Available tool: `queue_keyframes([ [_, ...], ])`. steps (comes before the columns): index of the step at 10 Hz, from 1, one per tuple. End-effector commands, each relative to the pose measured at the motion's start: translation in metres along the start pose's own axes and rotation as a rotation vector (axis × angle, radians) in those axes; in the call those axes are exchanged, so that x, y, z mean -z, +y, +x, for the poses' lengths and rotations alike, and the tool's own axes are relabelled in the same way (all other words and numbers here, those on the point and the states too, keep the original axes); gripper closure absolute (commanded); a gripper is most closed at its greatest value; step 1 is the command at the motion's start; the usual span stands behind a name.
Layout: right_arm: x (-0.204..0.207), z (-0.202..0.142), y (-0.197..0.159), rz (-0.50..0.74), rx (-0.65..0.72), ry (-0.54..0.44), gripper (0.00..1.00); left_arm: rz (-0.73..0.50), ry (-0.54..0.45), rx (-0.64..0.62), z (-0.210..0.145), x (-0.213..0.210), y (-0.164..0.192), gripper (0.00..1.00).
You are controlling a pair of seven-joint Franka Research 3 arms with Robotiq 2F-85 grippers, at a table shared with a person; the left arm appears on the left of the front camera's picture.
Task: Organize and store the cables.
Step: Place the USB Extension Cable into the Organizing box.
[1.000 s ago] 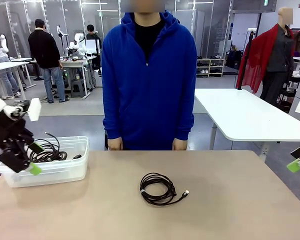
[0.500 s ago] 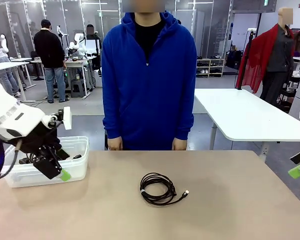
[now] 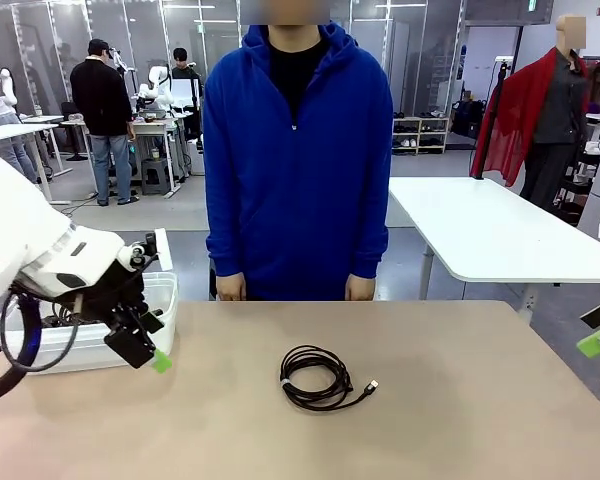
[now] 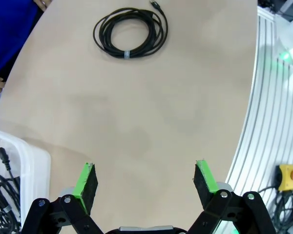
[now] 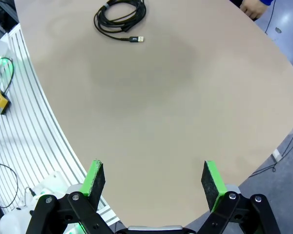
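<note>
White table [image 3: 500, 235], grey floor [image 3: 150, 215], glass partitions [image 3: 130, 30]

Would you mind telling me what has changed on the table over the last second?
The left gripper has swung from over the clear bin toward the middle of the table, open and empty. The coiled cable on the table, the cables in the bin, the right gripper and the person's hands stayed put.
</note>
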State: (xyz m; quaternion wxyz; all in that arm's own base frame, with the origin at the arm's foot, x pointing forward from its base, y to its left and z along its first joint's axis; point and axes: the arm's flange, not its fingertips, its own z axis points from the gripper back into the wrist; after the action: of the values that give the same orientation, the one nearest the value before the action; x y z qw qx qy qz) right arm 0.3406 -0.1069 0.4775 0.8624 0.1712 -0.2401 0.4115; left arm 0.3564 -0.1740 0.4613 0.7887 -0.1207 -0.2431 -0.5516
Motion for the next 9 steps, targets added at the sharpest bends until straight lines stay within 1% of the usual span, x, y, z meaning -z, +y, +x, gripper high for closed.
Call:
queue_keyframes([
  [1,-0.001,0.001,0.000,0.004,0.007,-0.008,0.00,0.030,-0.044,-0.103,0.020,0.024,0.001,0.00],
  [3,-0.001,0.001,0.000,0.004,0.007,-0.008,0.00,0.052,-0.019,-0.155,0.042,0.041,-0.006,0.00],
  [5,-0.001,0.001,0.000,0.004,0.007,-0.008,0.00,0.075,-0.012,-0.176,0.065,0.059,-0.018,0.00],
  [8,-0.001,0.001,0.000,0.004,0.007,-0.008,0.00,0.082,0.007,-0.139,0.081,0.086,-0.034,0.00],
  [9,-0.001,0.001,0.000,0.004,0.007,-0.008,0.00,0.066,-0.019,-0.132,0.082,0.089,-0.038,0.00],
])
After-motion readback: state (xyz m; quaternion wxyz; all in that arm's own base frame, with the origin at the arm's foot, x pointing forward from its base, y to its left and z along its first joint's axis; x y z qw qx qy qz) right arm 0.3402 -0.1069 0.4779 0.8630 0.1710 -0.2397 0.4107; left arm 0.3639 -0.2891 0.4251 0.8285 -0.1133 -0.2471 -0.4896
